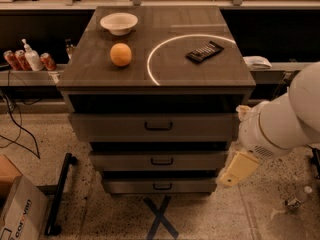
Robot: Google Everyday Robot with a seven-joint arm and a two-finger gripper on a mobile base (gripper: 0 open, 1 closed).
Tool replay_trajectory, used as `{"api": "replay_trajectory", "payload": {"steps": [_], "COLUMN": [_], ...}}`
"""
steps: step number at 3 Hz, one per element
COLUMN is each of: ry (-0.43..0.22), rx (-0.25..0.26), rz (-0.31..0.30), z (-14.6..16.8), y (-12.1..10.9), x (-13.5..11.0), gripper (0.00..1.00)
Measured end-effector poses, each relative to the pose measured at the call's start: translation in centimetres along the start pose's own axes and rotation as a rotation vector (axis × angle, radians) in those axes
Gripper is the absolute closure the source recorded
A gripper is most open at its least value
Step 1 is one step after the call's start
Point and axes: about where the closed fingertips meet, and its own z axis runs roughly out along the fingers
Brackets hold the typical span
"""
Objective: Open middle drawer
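Note:
The grey-brown cabinet has three stacked drawer fronts, all shut. The middle drawer (125, 161) is the medium-sized one, with a small black bar handle (162, 161). The widest drawer (110, 126) is above it and the narrowest drawer (130, 186) is below it. My gripper (235, 170) is cream-coloured and hangs from the white arm (280, 124). It sits at the cabinet's lower right corner, level with the middle and bottom drawers and to the right of the handle, apart from it.
On the cabinet top lie a white bowl (119, 23), an orange (121, 54) and a dark flat device (204, 51) inside a white circle marking. Cans and a bottle (30, 59) stand on a shelf at left. A cardboard box (17, 214) and a black bar (59, 194) lie on the floor at left.

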Motion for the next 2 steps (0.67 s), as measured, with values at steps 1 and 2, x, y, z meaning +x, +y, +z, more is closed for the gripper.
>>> {"api": "replay_trajectory", "payload": {"steps": [1,2], "ry": [-0.032,-0.06], "rx": [-0.01,-0.025], "rz": [0.022,0.042], "z": [2.0,3.6], "y": [0.9,1.5], "x": [0.1,0.1], "gripper": [0.0,0.0]}}
